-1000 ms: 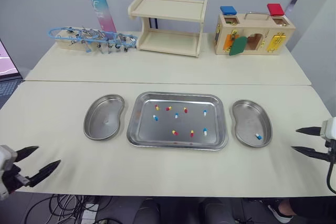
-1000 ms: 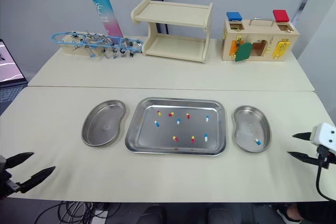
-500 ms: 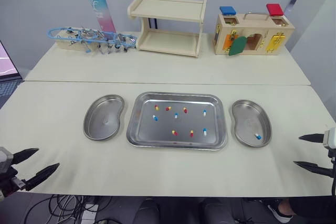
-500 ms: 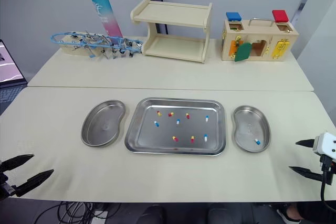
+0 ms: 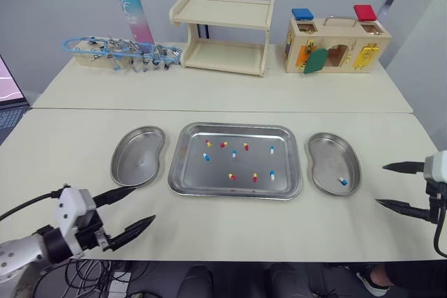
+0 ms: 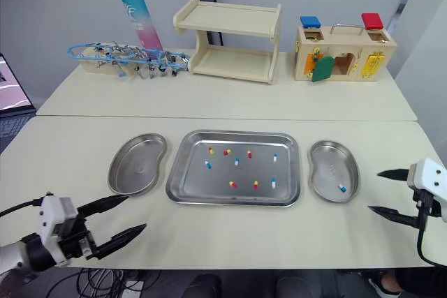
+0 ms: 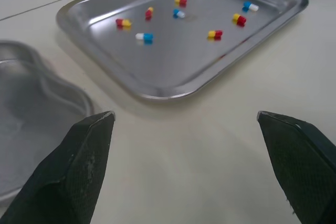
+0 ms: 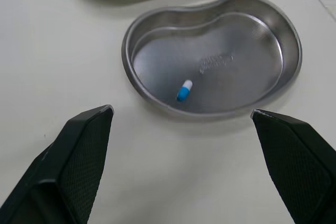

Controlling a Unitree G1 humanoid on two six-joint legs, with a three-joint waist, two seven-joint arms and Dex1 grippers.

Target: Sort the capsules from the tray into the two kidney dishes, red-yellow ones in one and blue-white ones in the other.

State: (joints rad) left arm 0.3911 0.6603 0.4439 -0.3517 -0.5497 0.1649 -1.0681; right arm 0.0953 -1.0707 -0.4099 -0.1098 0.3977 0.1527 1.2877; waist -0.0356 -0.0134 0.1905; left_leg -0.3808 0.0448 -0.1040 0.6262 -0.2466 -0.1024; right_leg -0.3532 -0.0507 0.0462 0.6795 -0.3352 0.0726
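The left claw (image 5: pixel 143 204) hovers open over the tabletop (image 5: pixel 70 144) near its front edge, just short of the empty left kidney dish (image 5: pixel 138 155). The tray (image 5: pixel 237 185) in the middle holds nine loose capsules (image 5: pixel 232 176), five red-yellow and four blue-white. The right kidney dish (image 5: pixel 328 153) holds one blue-white capsule (image 5: pixel 343 181), and the right claw (image 5: pixel 380 185) hangs open just beyond it.

Wooden shelf (image 5: pixel 222 33), teal tube (image 5: pixel 133 8), latch box (image 5: pixel 336 45) stand apart.
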